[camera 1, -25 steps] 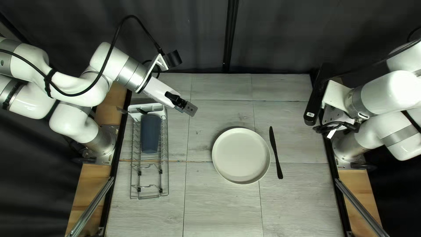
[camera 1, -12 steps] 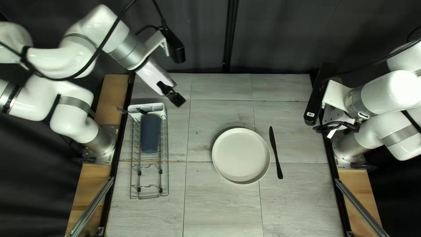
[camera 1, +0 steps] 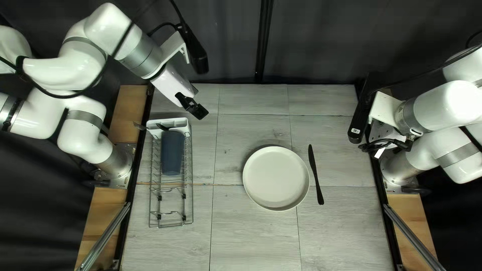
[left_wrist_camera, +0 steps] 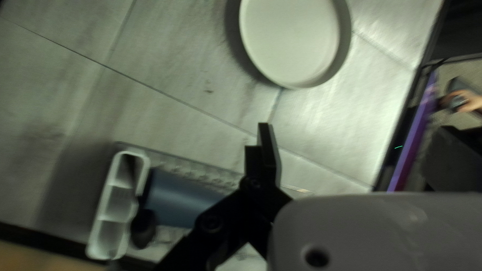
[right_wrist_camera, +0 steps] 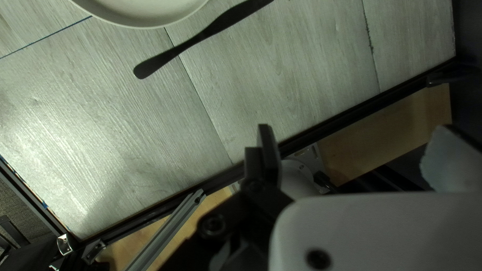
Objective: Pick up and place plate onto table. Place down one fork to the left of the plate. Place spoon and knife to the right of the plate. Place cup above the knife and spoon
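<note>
The white plate (camera 1: 276,177) lies on the table right of centre, and the black knife (camera 1: 315,174) lies just to its right, parallel to its rim. A dark blue cup (camera 1: 173,152) lies on its side in the wire rack (camera 1: 171,210). At the rack's far end, a white cutlery holder (camera 1: 171,124) has dark cutlery (camera 1: 162,127) in it. My left gripper (camera 1: 196,108) hangs open and empty just beyond that holder. In the left wrist view the holder (left_wrist_camera: 116,207) and cup (left_wrist_camera: 180,195) are beside one finger (left_wrist_camera: 268,154). My right gripper's finger (right_wrist_camera: 266,148) hovers empty over the table's right edge.
The table's black right rail (right_wrist_camera: 339,116) and wooden side board (right_wrist_camera: 388,124) lie under the right gripper. A person's hand (left_wrist_camera: 465,101) shows beyond the table's edge in the left wrist view. Bare tabletop (camera 1: 244,233) stretches along the near side.
My left arm has risen and pulled back toward the far left, taking its gripper from beside the holder to just behind it. The right arm, plate and knife have not moved.
</note>
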Motion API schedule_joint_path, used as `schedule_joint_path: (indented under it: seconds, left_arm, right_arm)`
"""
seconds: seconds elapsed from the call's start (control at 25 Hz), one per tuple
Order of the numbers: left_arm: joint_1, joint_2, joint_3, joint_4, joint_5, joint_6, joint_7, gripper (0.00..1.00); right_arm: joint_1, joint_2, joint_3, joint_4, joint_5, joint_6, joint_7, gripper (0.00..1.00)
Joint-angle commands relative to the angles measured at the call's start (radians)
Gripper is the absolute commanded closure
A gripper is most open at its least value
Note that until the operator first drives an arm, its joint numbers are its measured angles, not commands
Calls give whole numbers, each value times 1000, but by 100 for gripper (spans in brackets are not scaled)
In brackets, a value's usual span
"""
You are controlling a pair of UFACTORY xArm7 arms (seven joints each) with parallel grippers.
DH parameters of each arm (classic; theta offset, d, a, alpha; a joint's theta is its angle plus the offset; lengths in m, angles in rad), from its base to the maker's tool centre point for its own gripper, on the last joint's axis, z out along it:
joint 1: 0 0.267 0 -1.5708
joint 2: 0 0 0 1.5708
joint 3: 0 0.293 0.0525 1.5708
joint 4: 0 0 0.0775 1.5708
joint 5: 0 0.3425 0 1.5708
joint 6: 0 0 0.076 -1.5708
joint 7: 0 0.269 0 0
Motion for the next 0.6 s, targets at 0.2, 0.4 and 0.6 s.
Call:
schedule_joint_path:
  seconds: [0.2,0.4,0.6]
  left_arm:
    - [92,-136,-80,-82,91,161,-84,0]
    - [62,-231,2,-169,94,190,39,0]
    - [55,-240,29,-173,87,191,68,0]
  right_arm:
    - [0,0,0,0,0,0,0,0]
    - [0,0,0,0,0,0,0,0]
    - [0,0,0,0,0,0,0,0]
